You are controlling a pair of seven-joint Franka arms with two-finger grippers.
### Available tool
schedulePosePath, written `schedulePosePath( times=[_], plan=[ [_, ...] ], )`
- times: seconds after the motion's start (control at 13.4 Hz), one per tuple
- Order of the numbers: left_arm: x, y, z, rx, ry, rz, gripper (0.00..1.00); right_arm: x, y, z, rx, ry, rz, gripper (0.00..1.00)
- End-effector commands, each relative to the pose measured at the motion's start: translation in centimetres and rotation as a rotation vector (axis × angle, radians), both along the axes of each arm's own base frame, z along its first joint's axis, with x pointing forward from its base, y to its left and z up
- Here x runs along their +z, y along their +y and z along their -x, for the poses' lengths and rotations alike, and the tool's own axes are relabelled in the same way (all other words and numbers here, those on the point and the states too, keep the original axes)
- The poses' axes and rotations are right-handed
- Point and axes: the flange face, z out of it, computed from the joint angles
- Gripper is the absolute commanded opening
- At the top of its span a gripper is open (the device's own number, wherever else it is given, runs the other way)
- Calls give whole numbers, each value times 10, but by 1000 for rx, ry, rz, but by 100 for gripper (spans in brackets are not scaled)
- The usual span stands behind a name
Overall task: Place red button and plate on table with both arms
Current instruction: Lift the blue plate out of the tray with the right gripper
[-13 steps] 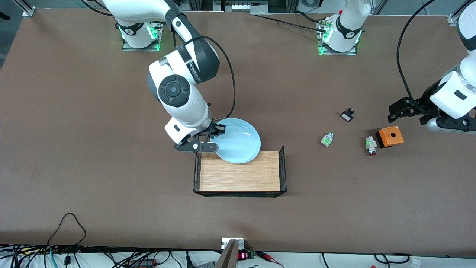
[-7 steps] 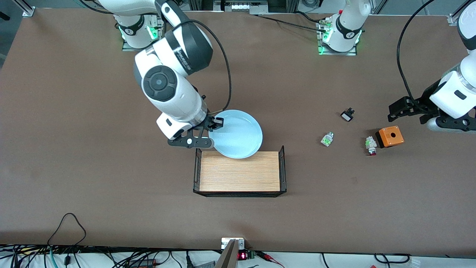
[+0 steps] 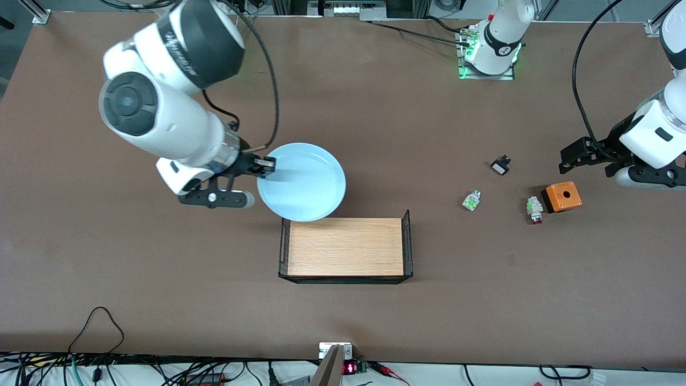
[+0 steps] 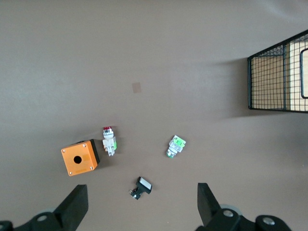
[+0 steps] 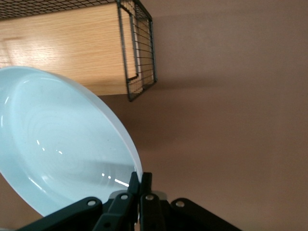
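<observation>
Right hand (image 3: 263, 165): pinched shut on the rim of the plate (image 3: 302, 181), at the edge toward the right arm's end of the table (image 3: 107, 257); the right wrist view shows both fingers (image 5: 139, 192) closed together on the rim.
Plate: held roughly level in the air, its edge over the farther lip of the wooden rack (image 3: 345, 246), most of it over bare table toward the robots' bases.
Key relation: open table lies below and toward the right arm's end, away from the rack, so the put-down probably needs only a short carry that way and a lowering clear of the rack's wire side.
Left hand (image 3: 581, 158): fingers spread wide, holding nothing, waiting over the table at the left arm's end.
Red button (image 3: 534, 208): lying on its side on the table, just beside the orange box (image 3: 561, 197), red tip toward the front camera; the left hand is over the table close by, so the left arm is much the closer one.
Look-alike: the white-green piece (image 3: 471, 200) lies farther toward the rack, with a small black part (image 3: 500, 165) near it.
</observation>
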Motion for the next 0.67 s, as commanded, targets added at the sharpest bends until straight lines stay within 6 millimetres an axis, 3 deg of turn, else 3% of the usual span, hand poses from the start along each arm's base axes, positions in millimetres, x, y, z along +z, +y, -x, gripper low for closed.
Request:
schedulePosePath(
  times=[0.0,0.15,0.45,0.6],
  plan=[
    [11,-6,10,29,24,22,100,16,-48,-5,79,21,-9,0],
    [11,-5,10,19,25,19,100,23,-84,-8,185,9,67,0],
    [12,-14,11,7,24,15,100,20,-119,-17,340,-4,157,0],
    [11,-14,11,5,26,15,100,17,-148,-26,378,-2,149,0]
  ],
)
